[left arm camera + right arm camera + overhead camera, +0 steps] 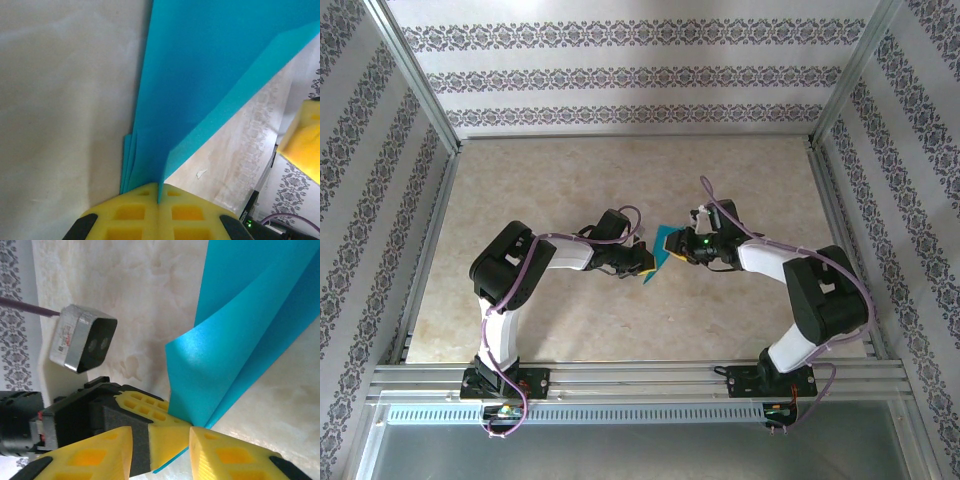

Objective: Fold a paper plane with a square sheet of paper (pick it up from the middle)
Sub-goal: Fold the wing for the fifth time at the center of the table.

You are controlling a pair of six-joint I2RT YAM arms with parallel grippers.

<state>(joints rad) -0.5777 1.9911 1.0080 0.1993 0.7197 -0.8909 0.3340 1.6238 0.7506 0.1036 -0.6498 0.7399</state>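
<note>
Between the pressed-together yellow foam pads of your left gripper, the teal paper is pinched at its folded edge, its layers fanning away over the marbled table. Your right gripper stands part-spread, held above and a little away from that same corner. Squeeze here and you would close on air, short of the thin, smooth sheet and its crisp creases.

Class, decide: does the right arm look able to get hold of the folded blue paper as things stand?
Probably no: the folded blue paper lies beyond the parted right fingers; the left fingers, pinching it, are beyond that gap too.
</note>
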